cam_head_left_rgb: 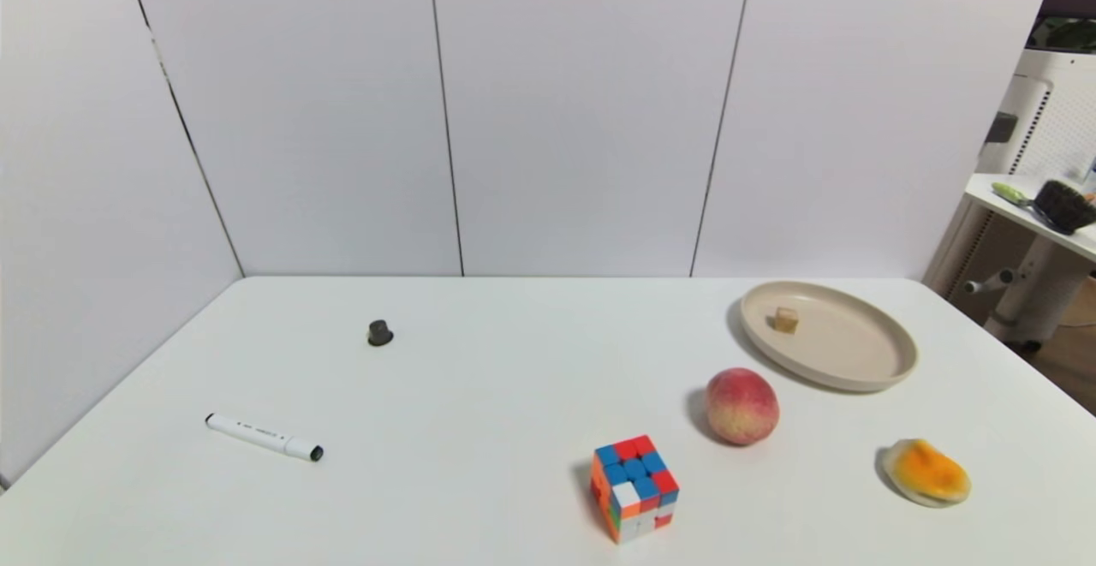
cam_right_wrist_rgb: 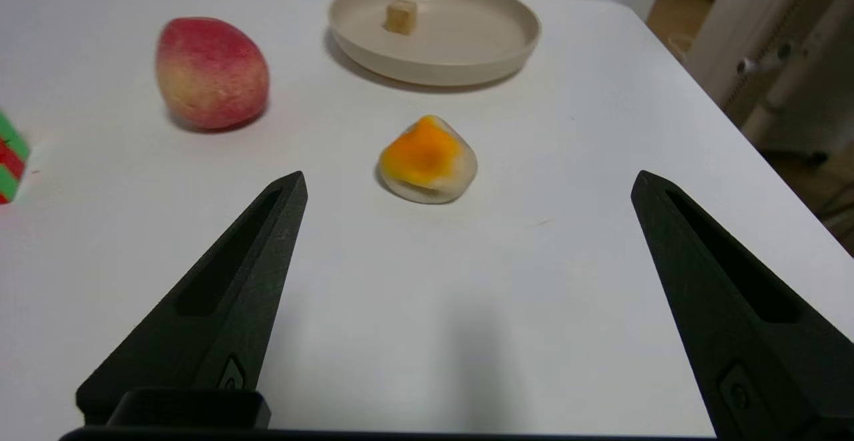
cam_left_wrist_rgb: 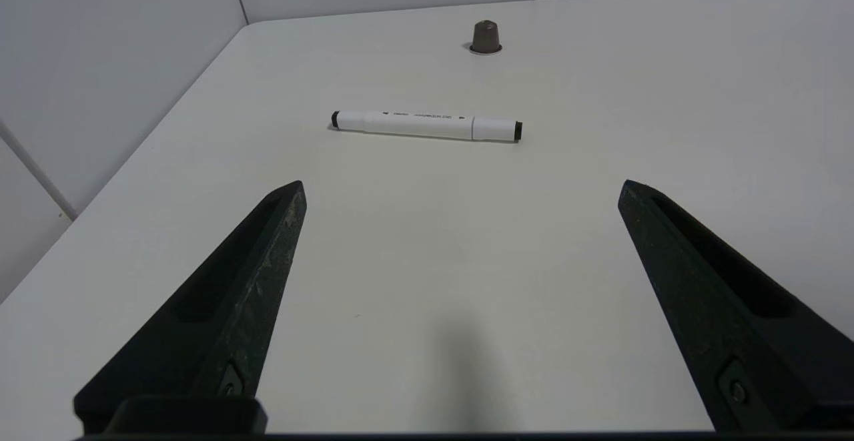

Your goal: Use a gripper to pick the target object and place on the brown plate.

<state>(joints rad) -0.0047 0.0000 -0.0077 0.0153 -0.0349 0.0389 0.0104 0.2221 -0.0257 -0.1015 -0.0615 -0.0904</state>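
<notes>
The tiny tan cube [cam_head_left_rgb: 786, 319] rests inside the beige-tan plate [cam_head_left_rgb: 856, 356] at the table's back right; both also show in the right wrist view, the cube [cam_right_wrist_rgb: 400, 16] on the plate [cam_right_wrist_rgb: 467, 41]. Neither gripper shows in the head view. My right gripper [cam_right_wrist_rgb: 468, 184] is open and empty, low over the table's near right, with the orange-and-white piece ahead of it. My left gripper [cam_left_wrist_rgb: 460, 187] is open and empty over the near left, short of the marker.
A peach [cam_head_left_rgb: 741, 406], a multicoloured puzzle cube [cam_head_left_rgb: 634, 487] and an orange-and-white food piece [cam_head_left_rgb: 927, 472] lie in front of the plate. A white marker [cam_head_left_rgb: 264, 437] and a small dark grey cap [cam_head_left_rgb: 380, 332] lie on the left. White walls stand behind and to the left.
</notes>
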